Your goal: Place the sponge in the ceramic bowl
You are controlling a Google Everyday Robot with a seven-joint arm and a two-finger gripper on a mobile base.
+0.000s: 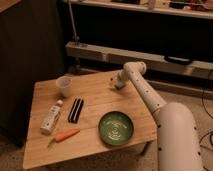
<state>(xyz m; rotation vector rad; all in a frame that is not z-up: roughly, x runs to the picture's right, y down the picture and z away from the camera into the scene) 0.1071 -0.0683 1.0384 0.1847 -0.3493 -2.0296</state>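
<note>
The sponge (pixel 120 86), a small blue-grey pad, lies on the wooden table (pixel 100 145) near its far right edge. My gripper (pixel 116 83) hangs right over the sponge, pointing down at the end of the white arm (pixel 145 92) and open; I cannot tell if it touches the sponge. The ceramic bowl (pixel 115 127), green and glossy with a pale swirl, sits empty near the table's front right, well in front of the sponge.
A translucent white cup (pixel 64 85) stands at the far left. A black flat bar (pixel 75 110), a white bottle (pixel 50 119) and an orange carrot (pixel 66 135) lie on the left half. Dark shelving runs behind the table.
</note>
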